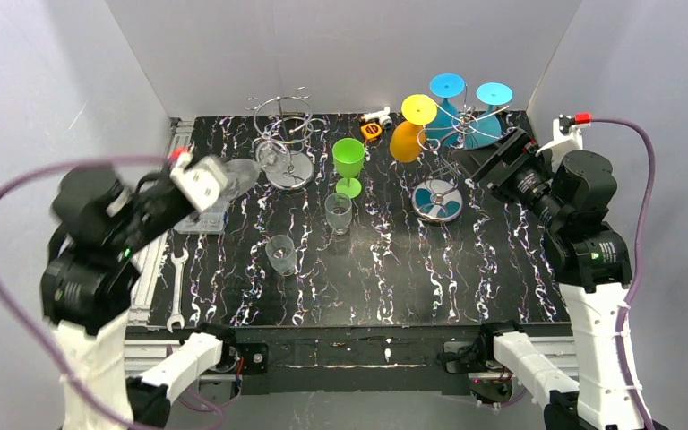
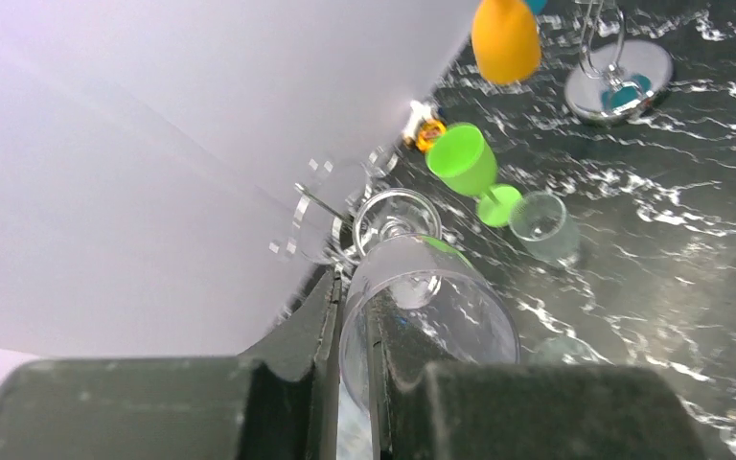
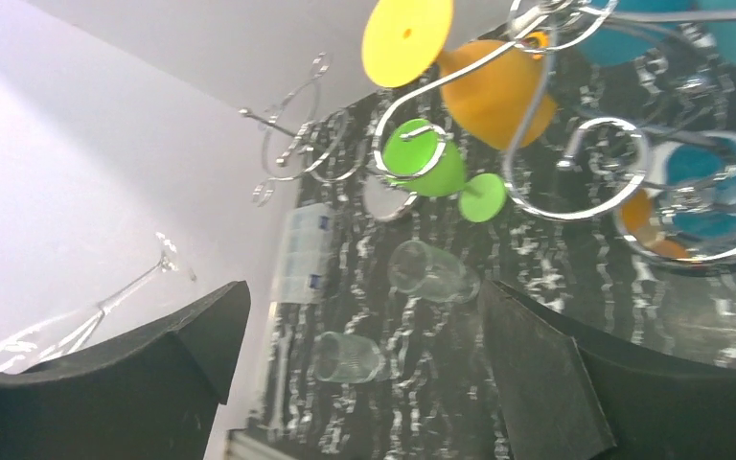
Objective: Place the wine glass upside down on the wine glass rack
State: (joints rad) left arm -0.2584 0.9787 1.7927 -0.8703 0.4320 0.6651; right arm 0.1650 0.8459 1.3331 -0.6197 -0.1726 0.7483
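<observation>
My left gripper [image 1: 224, 184] [image 2: 353, 326] is shut on the clear wine glass [image 1: 244, 175] [image 2: 431, 297]. It grips the bowl's wall at the rim, one finger inside and one outside. The glass lies tilted in the air with its foot [image 2: 396, 213] pointing toward the empty wire wine glass rack [image 1: 284, 134] [image 2: 321, 206] at the back left. The glass is close beside the rack's arms, and I cannot tell if they touch. My right gripper [image 1: 484, 161] [image 3: 364, 355] stands open and empty by the other rack. The held glass shows faintly at the left of the right wrist view [image 3: 77, 321].
A second wire rack [image 1: 452, 134] [image 3: 575, 172] holds an orange glass [image 1: 408, 139] and blue glasses [image 1: 448, 98] upside down. A green wine glass [image 1: 348, 161] stands upright mid-table with two clear tumblers [image 1: 338, 212] [image 1: 280, 253] in front. A plastic box [image 1: 202, 219] and wrench [image 1: 176, 287] lie left.
</observation>
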